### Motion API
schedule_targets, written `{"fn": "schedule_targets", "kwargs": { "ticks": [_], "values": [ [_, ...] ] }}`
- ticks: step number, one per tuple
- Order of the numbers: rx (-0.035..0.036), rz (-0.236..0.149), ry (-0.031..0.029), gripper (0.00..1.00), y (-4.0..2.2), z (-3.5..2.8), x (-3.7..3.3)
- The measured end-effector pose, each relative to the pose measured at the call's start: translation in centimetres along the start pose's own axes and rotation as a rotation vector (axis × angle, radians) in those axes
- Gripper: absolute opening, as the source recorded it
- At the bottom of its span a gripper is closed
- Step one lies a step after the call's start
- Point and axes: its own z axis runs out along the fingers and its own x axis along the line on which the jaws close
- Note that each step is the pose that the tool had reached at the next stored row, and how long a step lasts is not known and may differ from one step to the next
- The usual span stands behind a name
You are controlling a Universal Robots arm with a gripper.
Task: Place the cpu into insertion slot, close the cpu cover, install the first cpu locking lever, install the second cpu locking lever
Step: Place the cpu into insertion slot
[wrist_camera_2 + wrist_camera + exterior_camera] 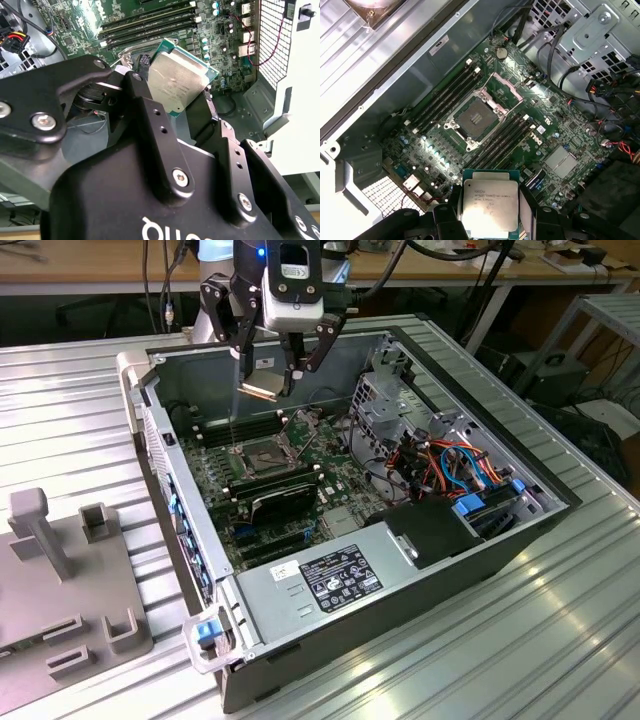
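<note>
The end effector (275,372) hangs over the open case (400,625), gripping the cpu (260,385), which tilts above the socket (268,454). The case lies on a ribbed surface (560,640), with a grey fixture (60,580) at the exterior view's left.

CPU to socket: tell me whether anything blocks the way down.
Nothing visible does. The pincer holds the cpu above the motherboard. In the first wrist view the insertion slot lies bare, its cpu cover stands open at one side, and nothing crosses the gap between cpu and slot.
</note>
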Motion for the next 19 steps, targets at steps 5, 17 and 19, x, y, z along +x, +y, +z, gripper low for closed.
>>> {"fn": "schedule_targets", "kwargs": {
  "ticks": [5, 17, 19],
  "values": [
    [0.0, 0.0, 0.0, 0.55, 0.0, 0.0, 0.0],
    [0.0008, 0.033, -0.0014, 0.55, 0.0, 0.0, 0.0],
    [0.001, 0.043, -0.0018, 0.55, 0.0, 0.0, 0.0]
  ]
}}
